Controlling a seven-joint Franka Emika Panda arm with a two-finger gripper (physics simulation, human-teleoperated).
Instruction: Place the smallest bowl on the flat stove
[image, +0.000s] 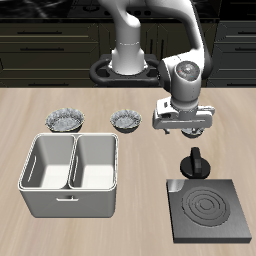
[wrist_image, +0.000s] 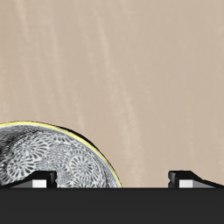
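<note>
End effector (image: 184, 128) hangs above the worktop (image: 140, 170), behind the flat stove (image: 209, 207); fingers spread apart, a bowl's rim between them. Wrist view: both fingertips (wrist_image: 42, 179) wide, bare worktop in only part of the gap, the smallest fluted bowl (wrist_image: 52, 162) reaching into it from one fingertip.

Three fluted bowls visible on worktop in exterior view. Smallest bowl (image: 125, 120) sits on the right, under the end effector. Two larger fluted bowls (image: 64, 121) farther along same row. Light grey two-compartment bin (image: 72, 177) in front of both. Stove near front edge, black knob (image: 195, 163) at its back edge, rings uncovered
</note>
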